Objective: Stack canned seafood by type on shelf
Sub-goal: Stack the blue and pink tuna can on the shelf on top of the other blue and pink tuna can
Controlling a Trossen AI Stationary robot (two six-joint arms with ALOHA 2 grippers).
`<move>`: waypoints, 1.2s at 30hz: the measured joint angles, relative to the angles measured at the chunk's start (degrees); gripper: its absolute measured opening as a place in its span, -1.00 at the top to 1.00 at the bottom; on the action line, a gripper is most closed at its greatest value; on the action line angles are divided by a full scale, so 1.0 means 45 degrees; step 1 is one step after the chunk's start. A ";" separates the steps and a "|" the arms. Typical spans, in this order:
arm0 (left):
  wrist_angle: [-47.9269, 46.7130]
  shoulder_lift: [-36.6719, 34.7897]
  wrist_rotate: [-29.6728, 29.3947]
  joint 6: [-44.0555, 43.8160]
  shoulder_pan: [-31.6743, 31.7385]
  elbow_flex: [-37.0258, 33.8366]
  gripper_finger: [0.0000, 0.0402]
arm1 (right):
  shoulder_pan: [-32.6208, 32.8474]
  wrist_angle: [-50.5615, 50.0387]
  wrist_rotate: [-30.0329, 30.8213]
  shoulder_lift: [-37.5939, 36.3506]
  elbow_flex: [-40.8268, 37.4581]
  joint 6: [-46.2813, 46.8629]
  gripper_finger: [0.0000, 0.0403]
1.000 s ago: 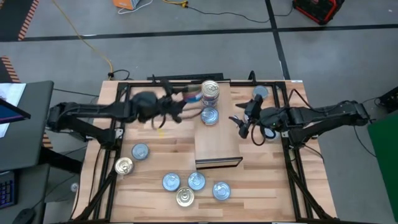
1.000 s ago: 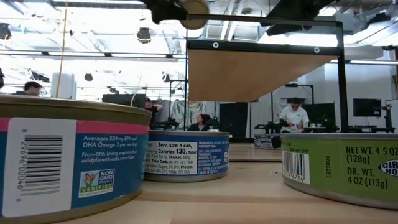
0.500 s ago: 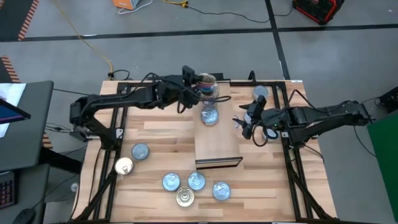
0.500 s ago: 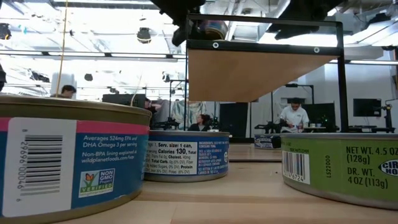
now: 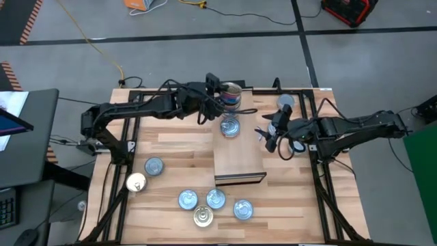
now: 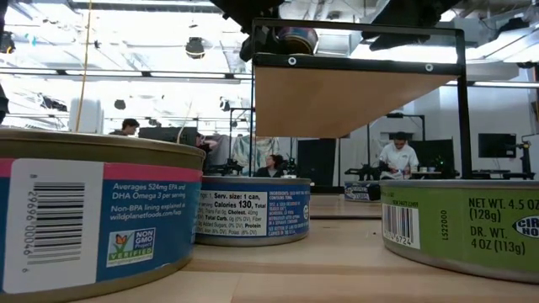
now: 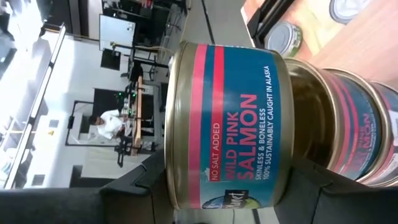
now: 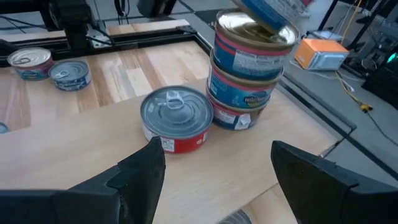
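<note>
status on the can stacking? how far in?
Done: a stack of salmon cans and one red can stand on the shelf. In hand: the left gripper holds another salmon can at that stack. Left: nine cans on the tabletop. Right gripper waits open.

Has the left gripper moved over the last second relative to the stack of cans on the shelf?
Yes. In the high view the left gripper has travelled rightward along the table's far side and now holds a salmon can over the stack on the shelf.
</note>
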 joint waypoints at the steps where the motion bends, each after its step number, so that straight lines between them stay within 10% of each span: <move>1: 0.0001 0.0000 0.0000 -0.0004 0.0000 0.0000 0.02 | 0.0000 0.0119 0.0003 0.0000 0.0000 -0.0061 -0.58; 36: -0.0760 -0.0097 0.1078 -0.2095 -0.0623 0.0211 -0.29 | 0.0000 0.0384 -0.0289 0.0005 0.0000 -0.0359 -0.58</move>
